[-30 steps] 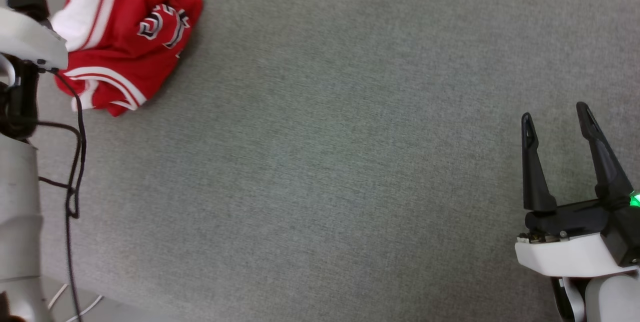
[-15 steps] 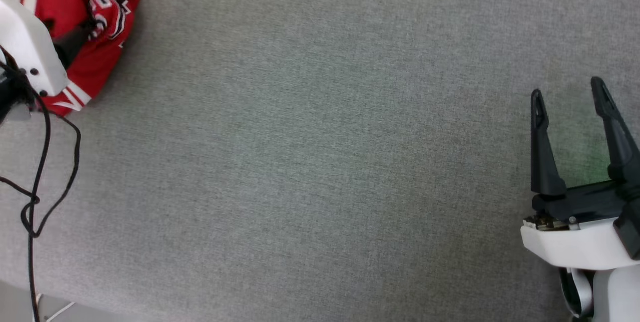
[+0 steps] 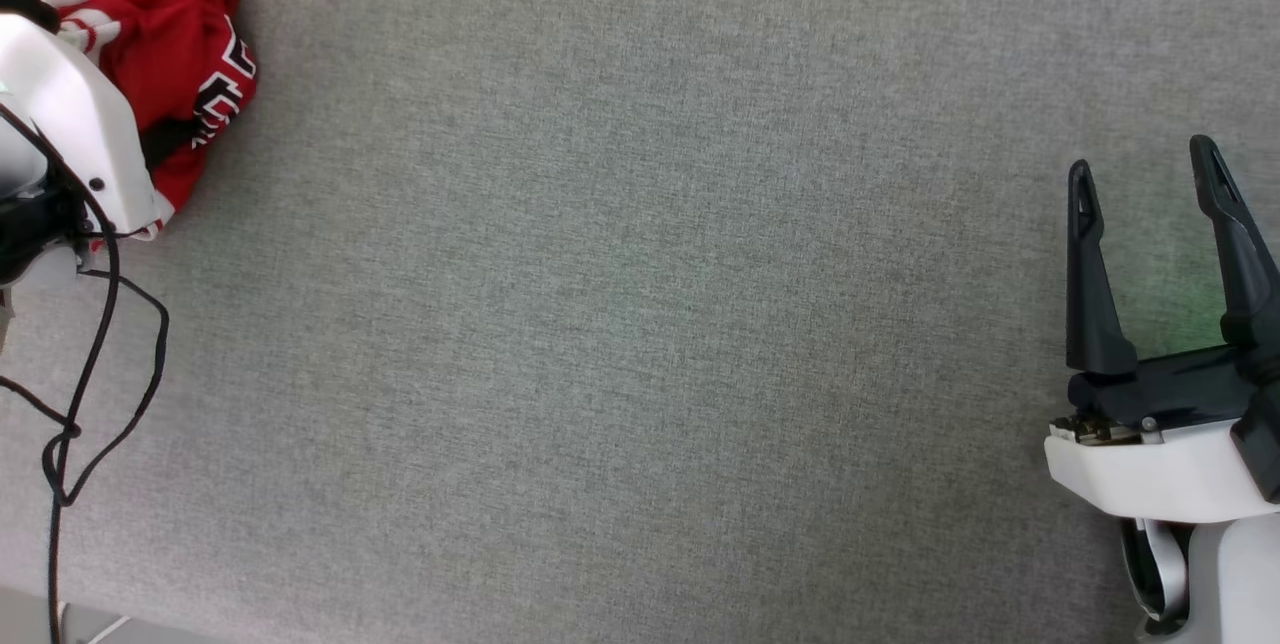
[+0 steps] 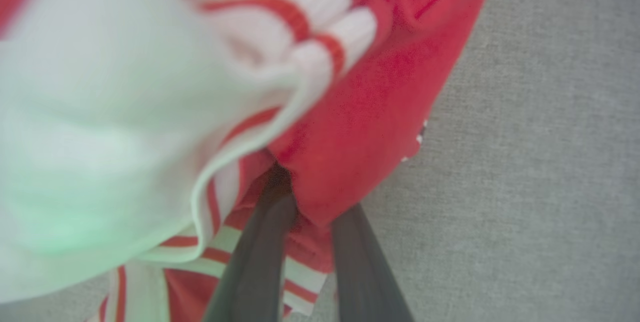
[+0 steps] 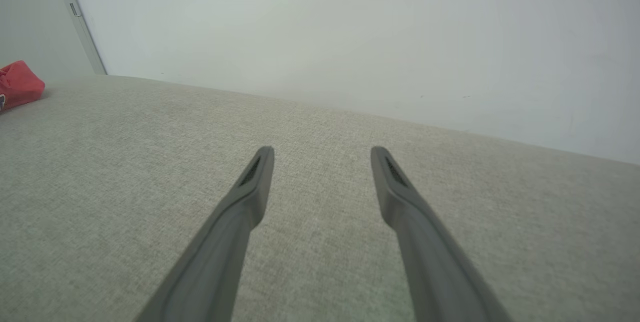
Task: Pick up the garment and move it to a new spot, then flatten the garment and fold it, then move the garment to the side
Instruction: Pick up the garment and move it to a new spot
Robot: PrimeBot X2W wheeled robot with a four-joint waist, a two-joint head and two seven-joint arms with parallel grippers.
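1. The garment's [image 3: 170, 24] black-and-white lettering [image 3: 218, 89] is crumpled and unreadable.
2. The garment sits bunched at the counter's [image 3: 640, 324] far left; the left gripper [image 4: 312, 197] pinches its red cloth, fingertips hidden.
3. The right gripper [image 3: 1142, 159] is spread wide, empty, well apart; a black cable [image 3: 110, 324] hangs at left.

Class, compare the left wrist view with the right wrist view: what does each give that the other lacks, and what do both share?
Left wrist view: the left gripper closed on a red fold of the garment, its striped trim close up. Right wrist view: the right gripper open, a pale wall behind. Both: the red garment and the grey fabric surface.
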